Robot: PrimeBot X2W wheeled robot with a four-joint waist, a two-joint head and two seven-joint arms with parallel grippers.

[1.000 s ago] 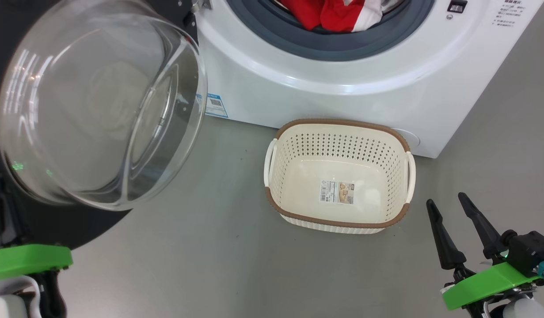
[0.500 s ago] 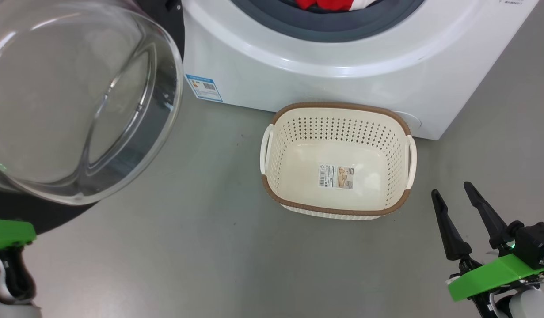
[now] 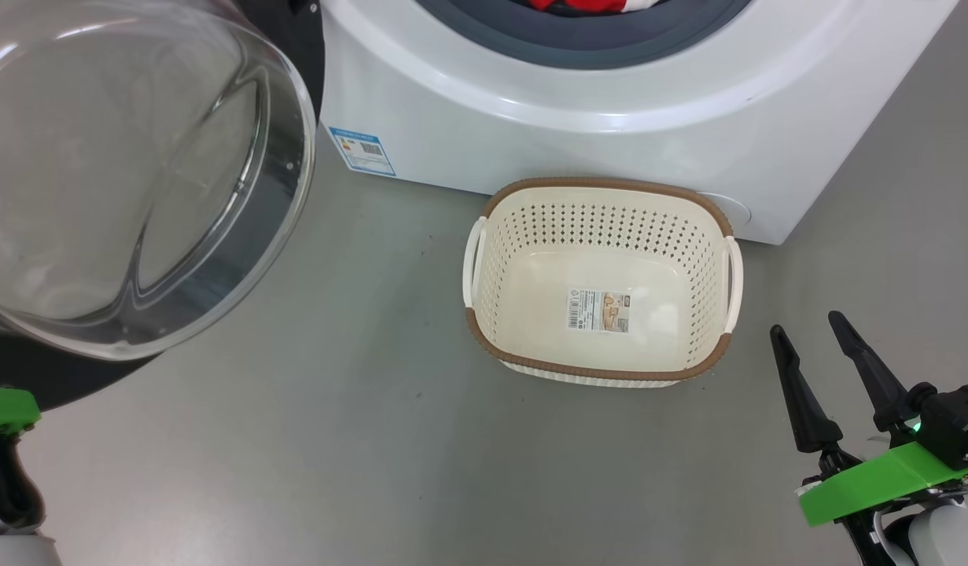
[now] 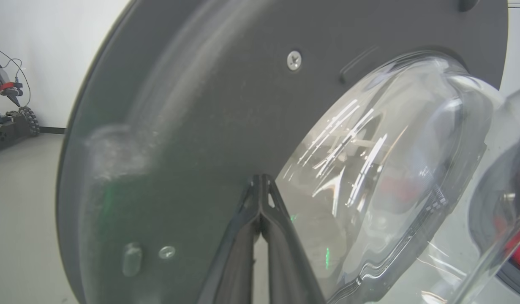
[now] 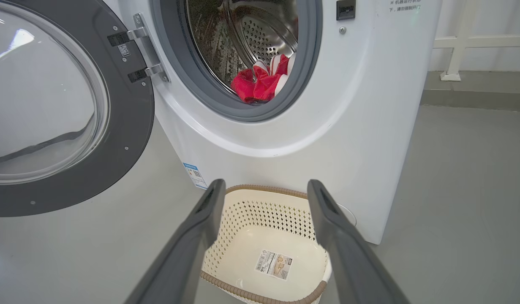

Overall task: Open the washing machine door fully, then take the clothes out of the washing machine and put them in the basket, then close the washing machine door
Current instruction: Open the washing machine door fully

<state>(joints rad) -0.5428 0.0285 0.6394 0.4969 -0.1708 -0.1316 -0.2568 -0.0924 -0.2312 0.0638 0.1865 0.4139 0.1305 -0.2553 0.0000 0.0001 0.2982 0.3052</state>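
The washing machine [image 3: 609,102] stands open, and the red and white clothes [image 5: 260,82] lie at the front of its steel drum [image 5: 260,38]. The washing machine door [image 3: 130,173] hangs swung out to the left, its glass bowl facing me. My left gripper [image 4: 262,178] is shut with nothing in it, its tips against the door's dark grey inner face [image 4: 192,126]. The cream basket [image 3: 601,187] sits empty on the floor in front of the machine. To the basket's right my right gripper [image 3: 804,324] hovers open and empty; its wrist view also shows the basket [image 5: 251,211] between the open fingers.
Grey floor [image 3: 389,440] surrounds the basket. A blue label [image 3: 362,149] marks the machine's lower left corner. A white rail [image 5: 454,42] stands behind the machine on the right. Dark equipment with a cable [image 4: 10,118] sits against the far wall beyond the door.
The head camera has shifted, sliding the machine up the picture. The door has swung a little further left with my left arm. My right gripper stays open beside the basket.
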